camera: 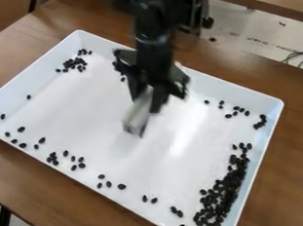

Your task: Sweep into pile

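Along the right edge of the tray [265, 142], many black beans [224, 188] are lying well apart from the tool [147, 97], closed on a pale block [138, 115].

Layout: tray [68, 124] on table [282, 192], beans [224, 189] inside.
I note the main heap along its right side, a cluster [69, 64] near the far left corner, strays [121, 186] along the near edge.

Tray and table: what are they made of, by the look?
Tray: probably moulded plastic, maybe melamine, semi-gloss; smooth white with a bright reflected streak and rounded corners. Table: wood or wood-look laminate, low sheen; brown with faint grain, can't tell which.
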You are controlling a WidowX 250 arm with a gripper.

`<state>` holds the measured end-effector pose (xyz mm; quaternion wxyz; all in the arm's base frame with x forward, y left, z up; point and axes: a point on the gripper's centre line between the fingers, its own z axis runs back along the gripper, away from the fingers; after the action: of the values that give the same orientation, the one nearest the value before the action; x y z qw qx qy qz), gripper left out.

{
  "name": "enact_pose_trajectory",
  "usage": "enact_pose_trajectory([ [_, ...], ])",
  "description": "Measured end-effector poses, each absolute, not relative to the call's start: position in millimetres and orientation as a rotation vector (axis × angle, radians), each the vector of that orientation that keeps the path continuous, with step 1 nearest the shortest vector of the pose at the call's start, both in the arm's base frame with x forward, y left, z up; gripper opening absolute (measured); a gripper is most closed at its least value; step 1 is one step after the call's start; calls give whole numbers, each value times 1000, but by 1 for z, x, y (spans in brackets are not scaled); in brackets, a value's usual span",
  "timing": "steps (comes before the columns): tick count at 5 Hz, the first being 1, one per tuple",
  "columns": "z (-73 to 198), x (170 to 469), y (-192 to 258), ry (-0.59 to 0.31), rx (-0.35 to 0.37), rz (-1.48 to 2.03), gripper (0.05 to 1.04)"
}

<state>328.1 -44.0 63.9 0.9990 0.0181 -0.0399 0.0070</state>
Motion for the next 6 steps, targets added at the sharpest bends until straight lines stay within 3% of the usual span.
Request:
enact_pose_trajectory([
  [3,39,351,109,-40,104,194,354],
  [4,30,352,141,-9,105,206,354],
  [6,19,360,152,17,130,126,354],
])
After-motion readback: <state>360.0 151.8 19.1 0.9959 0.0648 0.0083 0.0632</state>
